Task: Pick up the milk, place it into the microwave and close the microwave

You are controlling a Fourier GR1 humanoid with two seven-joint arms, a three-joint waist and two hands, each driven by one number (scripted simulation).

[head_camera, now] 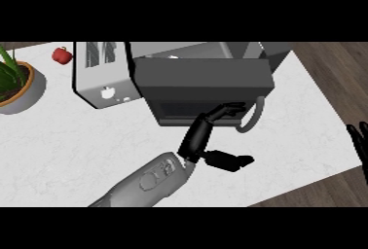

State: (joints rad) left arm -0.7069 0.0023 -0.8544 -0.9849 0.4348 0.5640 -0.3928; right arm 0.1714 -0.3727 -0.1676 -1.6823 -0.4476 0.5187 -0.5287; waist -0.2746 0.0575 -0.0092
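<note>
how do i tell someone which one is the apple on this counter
On the white counter, look left of the dark microwave, past its pale side. The apple sits between that side and the potted plant, the only small red thing there.

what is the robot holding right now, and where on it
Nothing. The left hand touches the microwave door with straight fingers; the right hand rests open.

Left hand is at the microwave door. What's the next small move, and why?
Probably a short push on the door with the left hand. Its straight fingers touch the door's front beside the handle, and no milk shows on the counter, so it is likely inside. Whether the door is fully shut I cannot tell.
</note>
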